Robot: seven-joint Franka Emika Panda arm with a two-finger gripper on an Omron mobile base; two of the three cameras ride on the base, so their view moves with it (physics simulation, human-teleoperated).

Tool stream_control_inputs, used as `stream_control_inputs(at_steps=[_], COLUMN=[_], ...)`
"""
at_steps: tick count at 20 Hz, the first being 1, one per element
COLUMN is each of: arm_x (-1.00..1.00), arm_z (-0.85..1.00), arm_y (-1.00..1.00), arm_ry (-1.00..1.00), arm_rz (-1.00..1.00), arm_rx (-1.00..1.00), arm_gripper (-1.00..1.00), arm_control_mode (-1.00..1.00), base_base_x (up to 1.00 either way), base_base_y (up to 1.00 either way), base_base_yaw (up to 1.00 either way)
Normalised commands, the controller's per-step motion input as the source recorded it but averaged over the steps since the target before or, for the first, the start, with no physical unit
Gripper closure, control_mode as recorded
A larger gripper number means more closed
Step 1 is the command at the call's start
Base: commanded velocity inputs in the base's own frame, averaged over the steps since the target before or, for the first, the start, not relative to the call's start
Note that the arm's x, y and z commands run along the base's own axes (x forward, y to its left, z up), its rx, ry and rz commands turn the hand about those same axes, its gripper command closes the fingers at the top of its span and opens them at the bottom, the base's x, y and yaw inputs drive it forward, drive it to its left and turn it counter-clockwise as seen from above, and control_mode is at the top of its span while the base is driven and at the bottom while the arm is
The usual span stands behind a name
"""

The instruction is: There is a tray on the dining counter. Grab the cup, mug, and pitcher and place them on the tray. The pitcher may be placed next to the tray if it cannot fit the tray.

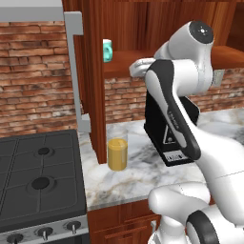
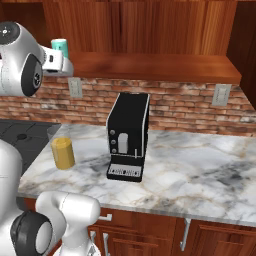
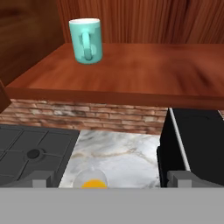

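From the left base camera I see the stove (image 1: pixel 40 181) at the left, then the pitcher (image 1: pixel 117 154) standing upright on the marble worktop (image 1: pixel 138 174) just beside the stove's edge, filled almost to the top with orange-yellow liquid. Above it, on the wooden shelf (image 1: pixel 125 62), the mug (image 1: pixel 107 50) stands at the shelf's left end, and I cannot tell whether anything is in it. Further right the black coffee machine (image 1: pixel 164 136) sits on the worktop, partly hidden by my arm. On the hand camera the mug sits upper left on the shelf with its handle turned toward me, the pitcher's rim shows low in the middle, and the coffee machine fills the right. My pincer (image 3: pixel 112 179) has its two tips standing wide apart at the bottom of that view, fully spread, holding nothing and touching nothing, well short of the mug.
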Motion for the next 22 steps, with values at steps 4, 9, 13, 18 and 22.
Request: stream_control_inputs(at_steps=[4,9,13,18,22], arm_x=[0.32,0.33,0.35,0.36,0.34], arm_z=[0.10,0.06,0.00,0.00,0.00], arm_y=[0.09,0.14,0.19,0.17,0.12], arm_ry=[0.00,0.00,0.00,0.00,0.00], arm_rz=[0.00,0.00,0.00,0.00,0.00], arm_rx=[0.00,0.00,0.00,0.00,0.00], arm_gripper=[-1.00,-1.00,-1.00,-1.00,-1.00], arm_control_mode=[-1.00,-1.00,-1.00,-1.00,-1.00], base_base_x=[0.00,0.00,0.00,0.00,0.00], base_base_y=[0.00,0.00,0.00,0.00,0.00], base_base_yaw=[0.00,0.00,0.00,0.00,0.00])
